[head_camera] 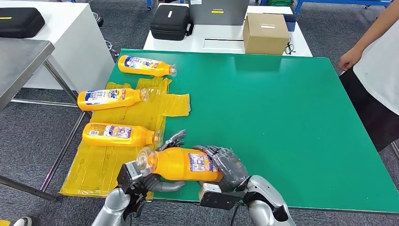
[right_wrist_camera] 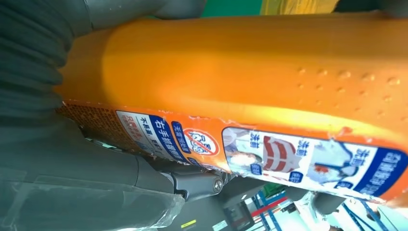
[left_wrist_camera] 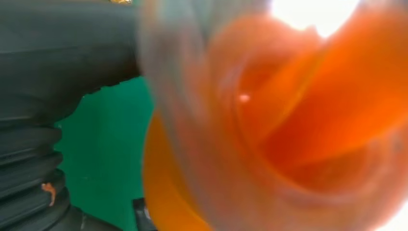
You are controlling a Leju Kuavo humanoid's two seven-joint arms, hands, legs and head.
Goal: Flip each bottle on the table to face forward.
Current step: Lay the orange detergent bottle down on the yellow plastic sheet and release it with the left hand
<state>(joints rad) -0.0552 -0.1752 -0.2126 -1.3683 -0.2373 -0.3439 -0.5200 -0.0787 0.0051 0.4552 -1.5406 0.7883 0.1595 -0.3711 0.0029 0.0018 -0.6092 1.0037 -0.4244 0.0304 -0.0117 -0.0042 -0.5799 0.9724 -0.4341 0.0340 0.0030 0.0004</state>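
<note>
You've got the orange plastic detergent bottle with the clear cap (head_camera: 181, 164) held sideways in the air above the near edge of the green table top (head_camera: 263, 122), cap pointing left. Right hand (head_camera: 226, 165) is wrapped around its base end, fingers clamped on the bottle. Left hand (head_camera: 157, 167) is at the neck end, fingers (head_camera: 173, 138) curling up behind the bottle; it's touching the bottle, but you can't tell whether it's actually gripping. Left wrist view is a blurred close-up of that cap (left_wrist_camera: 269, 120); right wrist view shows the bottle's body and its printed label (right_wrist_camera: 269, 154) up close.

Three more orange bottles lie on their sides along the left edge, caps pointing right: near one (head_camera: 121, 134), middle one (head_camera: 110, 99), far one (head_camera: 145, 65). Near and middle sit on the crumpled yellow plastic sheet (head_camera: 113, 155), which drapes over the table's left and near-left edge; the far one lies at the sheet's far end.

Open room: the whole right and centre of the green top, from the held bottle out to the far and right edges.

Surroundings: a person (head_camera: 374, 70) stands at the right edge, hand hanging near the far right corner. Beyond the far edge, a white table (head_camera: 226, 40) carries a black case (head_camera: 170, 22) and a brown cardboard box (head_camera: 265, 32). A steel table (head_camera: 21, 59) stands to the left, on grey floor.
</note>
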